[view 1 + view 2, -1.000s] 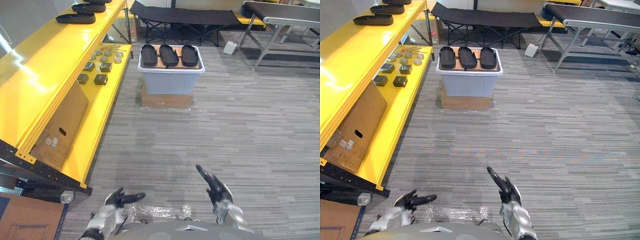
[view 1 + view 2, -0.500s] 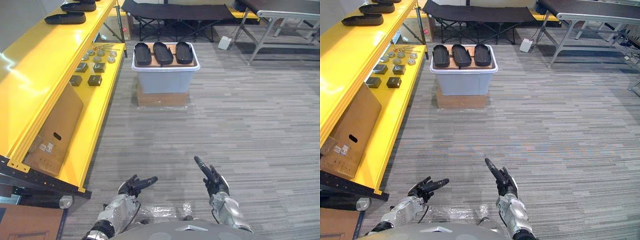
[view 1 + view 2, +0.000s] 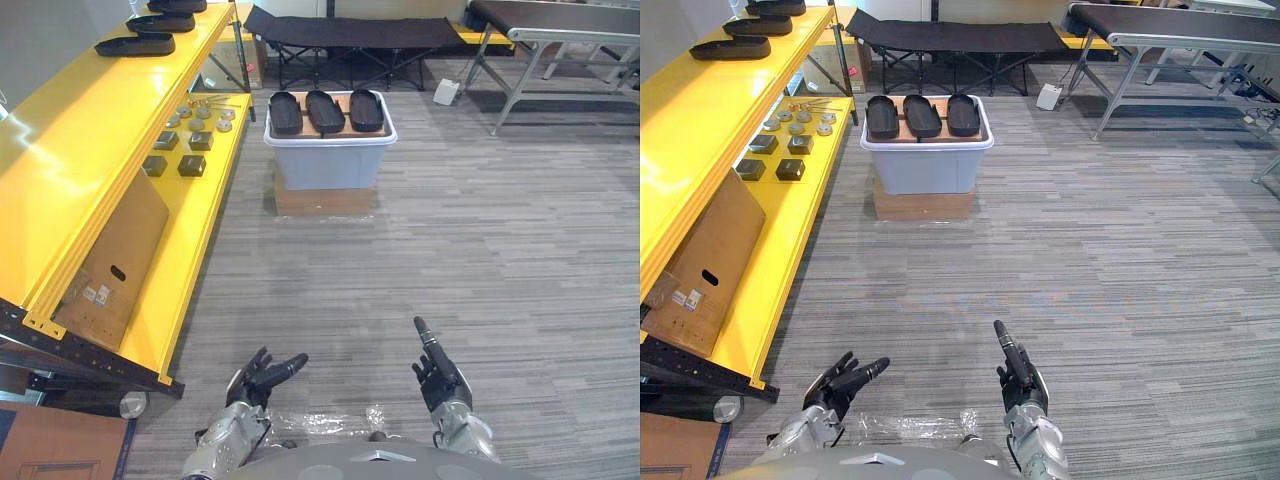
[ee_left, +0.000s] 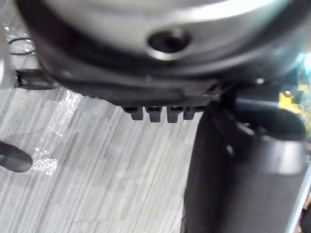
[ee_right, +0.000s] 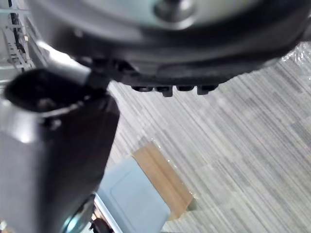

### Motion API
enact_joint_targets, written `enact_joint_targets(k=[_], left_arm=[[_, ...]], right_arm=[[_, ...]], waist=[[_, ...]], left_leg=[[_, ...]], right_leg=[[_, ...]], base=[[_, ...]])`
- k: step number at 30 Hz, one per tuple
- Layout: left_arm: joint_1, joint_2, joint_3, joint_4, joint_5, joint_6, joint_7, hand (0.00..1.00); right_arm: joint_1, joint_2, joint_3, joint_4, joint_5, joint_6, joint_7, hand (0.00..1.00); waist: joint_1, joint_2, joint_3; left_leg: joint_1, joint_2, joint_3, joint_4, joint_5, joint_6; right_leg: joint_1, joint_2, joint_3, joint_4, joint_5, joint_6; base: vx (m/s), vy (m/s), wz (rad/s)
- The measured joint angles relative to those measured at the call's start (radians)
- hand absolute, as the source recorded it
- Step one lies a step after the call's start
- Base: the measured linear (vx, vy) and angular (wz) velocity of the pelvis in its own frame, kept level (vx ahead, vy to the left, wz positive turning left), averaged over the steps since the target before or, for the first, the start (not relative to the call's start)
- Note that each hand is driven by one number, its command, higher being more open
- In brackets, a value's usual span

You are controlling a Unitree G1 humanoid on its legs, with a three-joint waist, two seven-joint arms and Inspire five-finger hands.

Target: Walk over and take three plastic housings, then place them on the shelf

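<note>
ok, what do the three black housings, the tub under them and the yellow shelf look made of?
Black housings: matte black, moulded tray shapes, likely plastic. Tub: pale grey, smooth walls, rolled rim, probably plastic. Shelf: glossy yellow paint catching reflections, likely painted steel; can't confirm.

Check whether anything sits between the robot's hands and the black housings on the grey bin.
Nothing visible does. Bare carpet runs from the left hand and right hand, both open, up to the grey bin carrying the three housings. The yellow shelf stands off to the left.
</note>
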Motion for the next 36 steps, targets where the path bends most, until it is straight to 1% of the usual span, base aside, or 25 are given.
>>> enact_joint_targets(k=[3,5,8,9,10,13,14,16,17,18,19,20,21,23,25,26,27,28,29,30,31,32,34,35,36], left_arm=[[0.0,0.003,-0.024,-0.06,0.001,0.0,-0.009,1.0],[-0.006,0.006,-0.051,-0.072,0.002,0.001,-0.008,1.0],[-0.023,0.017,-0.079,-0.099,0.004,0.002,-0.007,1.0],[-0.031,0.022,-0.079,-0.099,0.004,0.002,-0.006,1.0],[-0.032,0.036,-0.083,-0.104,0.004,0.002,-0.006,1.0],[-0.032,0.069,-0.086,-0.109,0.005,0.002,-0.005,1.0],[-0.032,0.063,-0.088,-0.109,0.004,0.002,0.005,1.0],[-0.032,0.035,-0.111,-0.11,-0.001,0.002,0.019,1.0],[-0.031,0.029,-0.119,-0.11,-0.006,0.003,0.02,1.0],[-0.036,0.014,-0.124,-0.11,-0.032,0.002,0.019,1.0],[-0.039,0.009,-0.124,-0.11,-0.045,0.002,0.019,1.0],[-0.037,0.004,-0.122,-0.107,-0.066,0.003,0.019,1.0],[-0.033,-0.003,-0.112,-0.106,-0.093,0.009,0.017,1.0],[-0.034,-0.01,-0.104,-0.112,-0.115,0.021,0.007,1.0],[-0.016,-0.012,-0.092,-0.137,-0.116,0.02,-0.003,1.0],[-0.007,-0.019,-0.079,-0.143,-0.116,0.02,-0.005,1.0],[0.003,-0.025,-0.071,-0.142,-0.117,0.02,-0.004,1.0],[0.017,-0.028,-0.07,-0.135,-0.12,0.02,-0.004,1.0],[0.027,-0.028,-0.07,-0.135,-0.128,0.02,-0.002,1.0],[0.043,-0.029,-0.071,-0.133,-0.149,0.02,-0.001,1.0],[0.044,-0.028,-0.065,-0.125,-0.156,0.02,-0.001,1.0],[0.039,-0.023,-0.056,-0.125,-0.156,0.02,-0.001,1.0],[0.008,-0.01,-0.005,-0.14,-0.156,0.014,-0.001,1.0],[-0.008,-0.011,0.001,-0.139,-0.152,0.014,0.004,1.0],[-0.033,-0.02,0.001,-0.143,-0.151,0.014,0.009,1.0]], right_arm=[[0.01,0.003,0.016,-0.047,-0.03,-0.025,-0.063,1.0],[0.013,0.004,0.02,-0.072,-0.058,-0.033,-0.089,1.0],[0.034,0.004,0.036,-0.088,-0.1,-0.037,-0.097,1.0],[0.042,0.004,0.049,-0.088,-0.12,-0.036,-0.095,1.0],[0.053,0.005,0.066,-0.088,-0.138,-0.036,-0.084,1.0],[0.084,0.006,0.09,-0.089,-0.17,-0.03,-0.029,1.0],[0.086,-0.007,0.09,-0.089,-0.181,-0.016,-0.018,1.0],[0.085,-0.048,0.085,-0.091,-0.214,-0.004,-0.021,1.0],[0.084,-0.072,0.087,-0.098,-0.219,0.01,-0.018,1.0],[0.076,-0.091,0.084,-0.104,-0.215,0.02,-0.016,1.0],[0.069,-0.097,0.082,-0.104,-0.213,0.027,-0.017,1.0],[0.068,-0.102,0.084,-0.106,-0.215,0.039,-0.017,1.0],[0.068,-0.102,0.084,-0.107,-0.215,0.05,-0.02,1.0],[0.058,-0.104,0.083,-0.121,-0.212,0.048,-0.024,1.0],[0.014,-0.111,0.088,-0.13,-0.213,0.046,-0.024,1.0],[-0.015,-0.11,0.086,-0.138,-0.213,0.044,-0.03,1.0],[-0.036,-0.109,0.086,-0.138,-0.213,0.043,-0.04,1.0],[-0.046,-0.11,0.087,-0.138,-0.214,0.043,-0.048,1.0],[-0.045,-0.11,0.087,-0.139,-0.214,0.043,-0.053,1.0],[-0.033,-0.111,0.088,-0.141,-0.22,0.043,-0.061,1.0],[-0.013,-0.111,0.094,-0.14,-0.222,0.047,-0.068,1.0],[-0.01,-0.102,0.105,-0.136,-0.221,0.052,-0.068,1.0],[-0.005,-0.092,0.144,-0.149,-0.189,0.056,-0.043,1.0],[-0.006,-0.091,0.143,-0.148,-0.156,0.057,-0.031,1.0],[-0.007,-0.089,0.142,-0.145,-0.08,0.065,-0.008,1.0]], waist=[[-0.002,-0.013,0.011],[-0.006,-0.006,0.025],[-0.005,0.008,0.06],[-0.003,0.008,0.066],[-0.003,-0.002,0.072],[0.0,-0.076,0.064],[-0.003,-0.062,0.059],[0.001,0.006,0.034],[0.004,0.04,0.018],[0.006,0.073,0.015],[0.0,0.083,0.02],[-0.004,0.093,0.034],[0.003,0.083,0.047],[0.025,0.07,0.053],[0.041,0.061,0.053],[0.051,0.053,0.059],[0.053,0.048,0.064],[0.054,0.047,0.066],[0.054,0.048,0.065],[0.051,0.062,0.064],[0.054,0.069,0.061],[0.057,0.04,0.066],[0.065,-0.048,0.055],[0.067,-0.052,0.055],[0.066,-0.044,0.057]], left_leg=[[-0.002,-0.022,-0.001,-0.003,-0.011,0.019],[0.005,-0.013,-0.014,0.001,-0.017,0.035],[0.001,0.054,-0.024,0.07,-0.056,0.021],[0.001,0.08,-0.024,0.096,-0.073,0.007],[0.002,0.087,-0.024,0.124,-0.087,-0.016],[-0.004,0.086,-0.03,0.267,-0.19,-0.056],[-0.014,0.119,-0.041,0.358,-0.262,-0.072],[-0.03,0.198,-0.045,0.444,-0.332,-0.106],[-0.031,0.223,-0.036,0.455,-0.333,-0.111],[-0.066,0.261,-0.025,0.563,-0.318,-0.097],[-0.1,0.296,-0.019,0.652,-0.3,-0.088],[-0.165,0.366,-0.033,0.851,-0.219,-0.064],[-0.229,0.405,-0.066,0.998,-0.198,-0.062],[-0.291,0.371,-0.074,0.994,-0.231,-0.061],[-0.349,0.292,-0.075,0.79,-0.227,-0.057],[-0.376,0.244,-0.073,0.608,-0.19,-0.06],[-0.385,0.215,-0.076,0.458,-0.13,-0.073],[-0.383,0.193,-0.081,0.281,-0.032,-0.086],[-0.382,0.186,-0.08,0.223,0.018,-0.097],[-0.379,0.195,-0.077,0.186,0.083,-0.096],[-0.368,0.213,-0.074,0.232,0.185,-0.006],[-0.365,0.192,-0.062,0.265,0.154,0.034],[-0.385,0.132,-0.025,0.352,0.046,0.036],[-0.387,0.116,-0.021,0.37,0.025,0.045],[-0.376,0.099,-0.018,0.378,-0.003,0.057]], right_leg=[[-0.072,-0.054,0.004,0.149,-0.043,0.009],[-0.114,-0.072,-0.018,0.244,-0.051,0.014],[-0.144,-0.048,-0.072,0.228,-0.061,0.006],[-0.172,-0.041,-0.073,0.205,-0.048,0.022],[-0.189,-0.047,-0.074,0.165,-0.019,0.037],[-0.178,-0.08,-0.065,0.116,0.035,-0.012],[-0.178,-0.074,-0.045,0.16,0.075,-0.057],[-0.188,-0.023,-0.049,0.227,0.009,-0.086],[-0.191,-0.002,-0.055,0.235,-0.022,-0.087],[-0.184,0.017,-0.065,0.236,-0.047,-0.098],[-0.165,0.028,-0.073,0.23,-0.049,-0.109],[-0.097,0.057,-0.084,0.187,-0.056,-0.118],[-0.015,0.077,-0.093,0.126,-0.051,-0.113],[0.057,0.073,-0.083,0.072,-0.051,-0.113],[0.085,0.068,-0.05,0.018,-0.045,-0.104],[0.095,0.06,-0.025,-0.004,-0.039,-0.093],[0.107,0.054,-0.013,-0.018,-0.035,-0.087],[0.131,0.054,0.003,-0.036,-0.039,-0.071],[0.148,0.056,0.01,-0.045,-0.047,-0.052],[0.183,0.065,0.018,-0.047,-0.076,-0.012],[0.224,0.063,0.03,-0.031,-0.115,0.018],[0.234,0.039,0.037,-0.02,-0.13,0.021],[0.219,-0.056,0.048,0.03,-0.169,0.03],[0.216,-0.075,0.048,0.062,-0.168,0.038],[0.158,-0.12,0.047,0.214,-0.163,0.047]], base=[[-0.04,0.056,-0.04],[0.03,0.017,0.04],[0.08,-0.006,0.08],[0.13,-0.012,0.04],[0.19,-0.058,0.04],[0.24,-0.182,0.07],[0.27,-0.252,0.09],[0.3,-0.189,-0.07],[0.43,-0.166,-0.12],[0.37,-0.133,0.01],[0.38,-0.167,0.18],[0.38,-0.207,0.21],[0.39,-0.196,0.16],[0.36,-0.117,-0.22],[0.38,-0.027,-0.57],[0.31,0.043,-0.55],[0.33,0.097,-0.59],[0.34,0.157,-0.4],[0.43,0.234,-0.35],[0.48,0.284,-0.26],[0.39,0.242,-0.19],[0.38,0.224,-0.13],[0.35,0.19,-0.14],[0.34,0.212,-0.07],[0.33,0.233,0.09]])
